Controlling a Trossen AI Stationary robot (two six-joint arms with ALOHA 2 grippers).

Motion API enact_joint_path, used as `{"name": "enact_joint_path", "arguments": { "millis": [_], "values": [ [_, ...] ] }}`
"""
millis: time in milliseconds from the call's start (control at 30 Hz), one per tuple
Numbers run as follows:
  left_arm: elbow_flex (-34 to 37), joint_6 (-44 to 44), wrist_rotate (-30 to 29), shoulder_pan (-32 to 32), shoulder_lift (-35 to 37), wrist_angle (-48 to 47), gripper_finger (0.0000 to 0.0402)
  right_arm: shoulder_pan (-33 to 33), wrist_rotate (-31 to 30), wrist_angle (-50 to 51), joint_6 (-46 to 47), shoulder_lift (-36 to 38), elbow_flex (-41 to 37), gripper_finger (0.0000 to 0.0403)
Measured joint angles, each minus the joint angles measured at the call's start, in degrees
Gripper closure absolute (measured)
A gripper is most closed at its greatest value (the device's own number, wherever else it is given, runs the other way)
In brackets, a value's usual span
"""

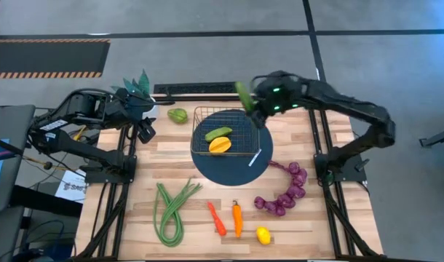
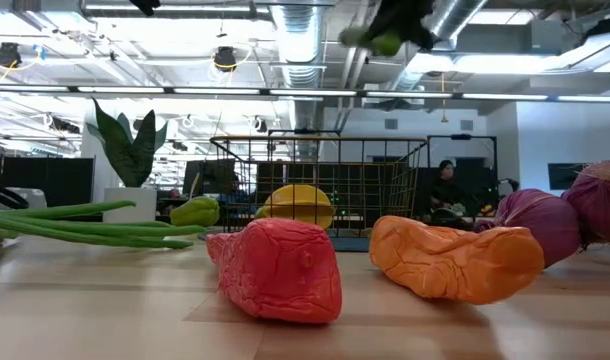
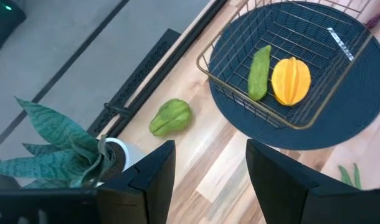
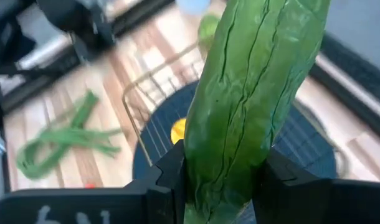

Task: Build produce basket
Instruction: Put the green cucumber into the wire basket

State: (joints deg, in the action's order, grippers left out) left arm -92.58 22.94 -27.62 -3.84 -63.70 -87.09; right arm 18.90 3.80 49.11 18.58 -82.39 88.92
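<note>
My right gripper (image 1: pixel 252 103) hangs above the far right corner of the wire basket (image 1: pixel 245 151) and is shut on a long green cucumber (image 4: pixel 252 93), also seen high up as the cucumber (image 2: pixel 383 42) in the low view. The basket sits on a dark blue round mat (image 1: pixel 233 169) and holds a green fruit (image 1: pixel 218 134) and a yellow-orange star fruit (image 1: pixel 220 145). My left gripper (image 3: pixel 209 180) is open, waiting near the far left by the potted plant (image 1: pixel 137 87), above bare table close to a loose green fruit (image 3: pixel 170 117). My right gripper pinches the cucumber between its two fingers (image 4: pixel 168 177) near one end (image 4: pixel 224 186), the fingers lying across its length. The cucumber is lifted clear over the basket's far edge. Its long free part (image 4: pixel 265 50) sticks out beyond the fingertips.
On the near half of the table lie green beans (image 1: pixel 171 211), a red pepper (image 1: pixel 216 218), an orange pepper (image 1: pixel 237 218), a yellow lemon (image 1: pixel 263 235) and a string of purple onions (image 1: pixel 284 193). A white tag (image 1: pixel 255 156) hangs at the basket's right near corner.
</note>
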Motion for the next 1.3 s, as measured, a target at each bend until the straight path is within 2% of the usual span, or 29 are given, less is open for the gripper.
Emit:
{"name": "enact_joint_path", "arguments": {
  "millis": [300,567,867,1133,1200,1300],
  "values": [
    [0.0,0.06,0.76,0.0,0.0,0.0,0.0219,-0.6,0.89,4.64,-2.15,-16.1,-0.04,0.0274],
    [0.0,0.31,0.81,0.0,-0.01,0.01,0.0219,-1.53,0.8,4.25,-2.17,-24.87,-0.03,0.0274],
    [-0.02,0.31,0.81,0.0,-0.02,0.02,0.0219,-1.66,0.43,4.83,-2.15,-30.39,-0.04,0.0275],
    [-0.01,0.33,0.86,0.01,-0.02,0.0,0.0219,-1.66,-1.08,5.36,-1.96,-29.73,-0.07,0.0275],
    [-0.02,0.33,0.86,0.0,-0.02,0.0,0.0219,-1.66,-1.12,5.22,-1.98,-29.5,0.07,0.0255],
    [-0.02,0.31,0.86,0.0,-0.02,0.0,0.0219,-1.64,-1.11,6.65,-1.95,-29.65,-0.04,0.0195]
  ]
}}
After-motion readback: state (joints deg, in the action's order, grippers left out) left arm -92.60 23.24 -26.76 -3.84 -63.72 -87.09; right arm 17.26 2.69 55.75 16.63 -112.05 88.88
